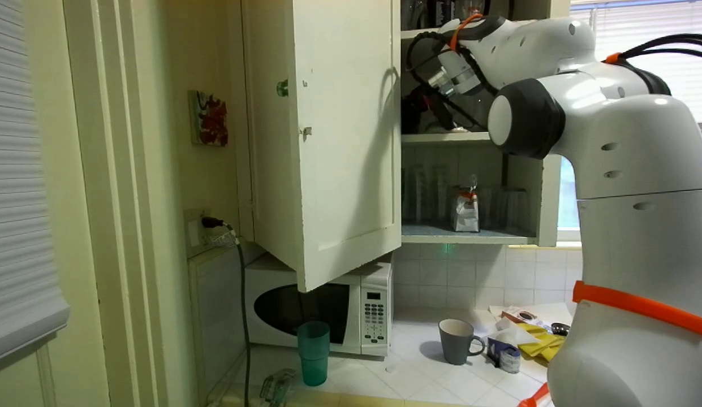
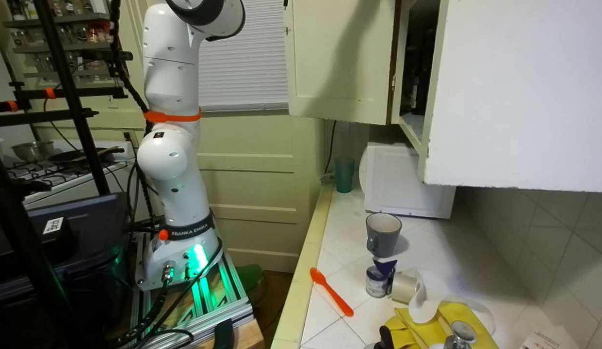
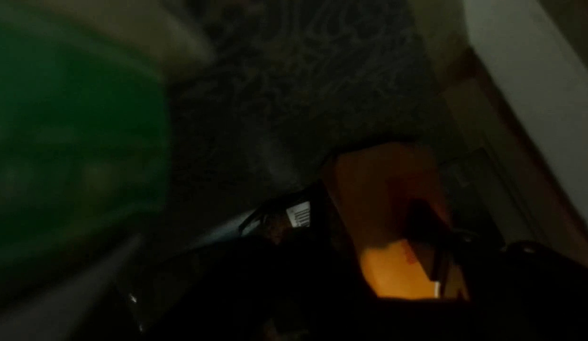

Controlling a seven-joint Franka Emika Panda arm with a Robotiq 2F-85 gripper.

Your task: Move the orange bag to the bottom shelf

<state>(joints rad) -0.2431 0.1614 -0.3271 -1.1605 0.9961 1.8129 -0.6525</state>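
Shadowed jaws, orange bag [image 3: 376, 208] partly behind one, cannot tell whether spread or pinching

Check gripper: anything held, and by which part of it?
Cannot tell: in the wrist view, one of the fingers overlaps the orange bag, but darkness hides any hold.

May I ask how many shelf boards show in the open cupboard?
3, in an exterior view: the bottom shelf, the middle board above, the upper board partly behind the arm; more may be hidden higher.
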